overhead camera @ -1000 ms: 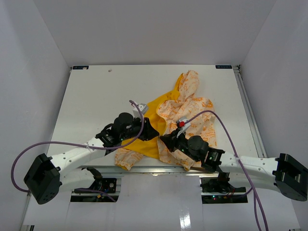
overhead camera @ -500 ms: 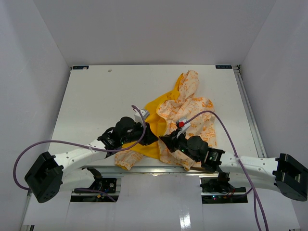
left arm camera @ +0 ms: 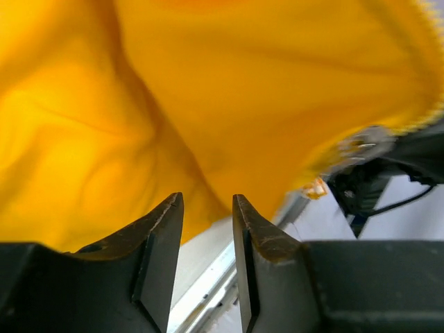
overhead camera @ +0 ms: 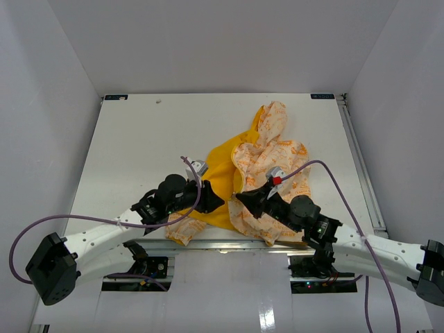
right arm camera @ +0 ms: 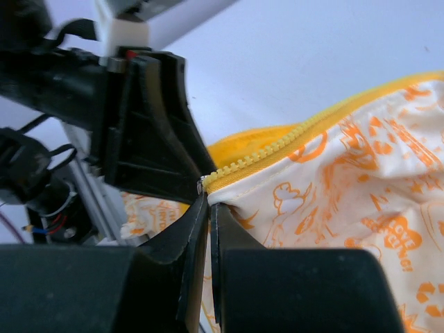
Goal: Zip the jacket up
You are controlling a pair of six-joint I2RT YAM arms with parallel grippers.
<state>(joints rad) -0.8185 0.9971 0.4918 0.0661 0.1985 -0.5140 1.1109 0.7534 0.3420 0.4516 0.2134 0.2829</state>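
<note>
The left claw is sitting near the front edge of the table. Its two fingers are staying a little apart, and nothing is sitting between them. Its tips are pointing at the yellow lining just past them. Just to its right, the right claw is squeezing almost shut on the jacket. It is pinching the end of the yellow zipper edge. The two claws are sitting close together. The jacket is lying crumpled and open on the table, a bit right of the middle, with its lining showing. One printed part is reaching toward the far side.
</note>
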